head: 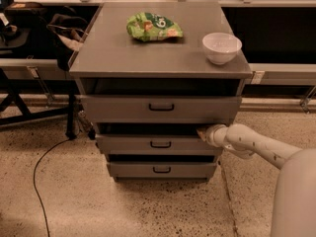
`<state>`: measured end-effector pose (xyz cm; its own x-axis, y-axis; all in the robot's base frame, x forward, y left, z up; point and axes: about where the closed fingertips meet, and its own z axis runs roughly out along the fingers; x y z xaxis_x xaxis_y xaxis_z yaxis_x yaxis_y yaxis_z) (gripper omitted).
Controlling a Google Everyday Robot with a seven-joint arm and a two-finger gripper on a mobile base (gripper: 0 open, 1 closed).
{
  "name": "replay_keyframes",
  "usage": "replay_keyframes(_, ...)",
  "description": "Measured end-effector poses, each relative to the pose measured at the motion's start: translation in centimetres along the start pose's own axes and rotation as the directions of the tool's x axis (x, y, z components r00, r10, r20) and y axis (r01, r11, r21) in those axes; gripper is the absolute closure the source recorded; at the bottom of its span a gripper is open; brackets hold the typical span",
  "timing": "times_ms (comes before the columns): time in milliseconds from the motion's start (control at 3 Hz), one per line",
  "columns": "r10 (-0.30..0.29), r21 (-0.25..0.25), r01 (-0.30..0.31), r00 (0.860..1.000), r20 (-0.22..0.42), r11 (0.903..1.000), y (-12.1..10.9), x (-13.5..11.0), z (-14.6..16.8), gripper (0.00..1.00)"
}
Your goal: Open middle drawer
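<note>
A grey cabinet [158,68] has three drawers with dark loop handles. The middle drawer [159,144] is the mid-sized front; it stands slightly pulled out, with a dark gap above it. Its handle [161,144] is at its centre. The top drawer [160,107] is also partly out and the bottom drawer [162,170] is below. My gripper [202,133] is at the upper right corner of the middle drawer, reaching into the gap under the top drawer. My white arm [256,147] comes in from the lower right.
A green snack bag [153,26] and a white bowl [221,47] rest on the cabinet top. A dark cable [44,167] runs over the speckled floor at the left. Dark stands and bags [64,28] are at the far left.
</note>
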<state>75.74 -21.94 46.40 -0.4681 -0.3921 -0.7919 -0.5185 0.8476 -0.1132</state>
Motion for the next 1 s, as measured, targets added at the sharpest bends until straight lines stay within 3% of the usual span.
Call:
replay_keyframes(667,0.015,-0.019,-0.015,0.999,-0.034,0.9997,-0.1,1.3,-0.6,1.0)
replay_keyframes(1000,0.052,-0.029,-0.053,0.997,-0.054,0.9982,-0.5,3.1,-1.7,1.0)
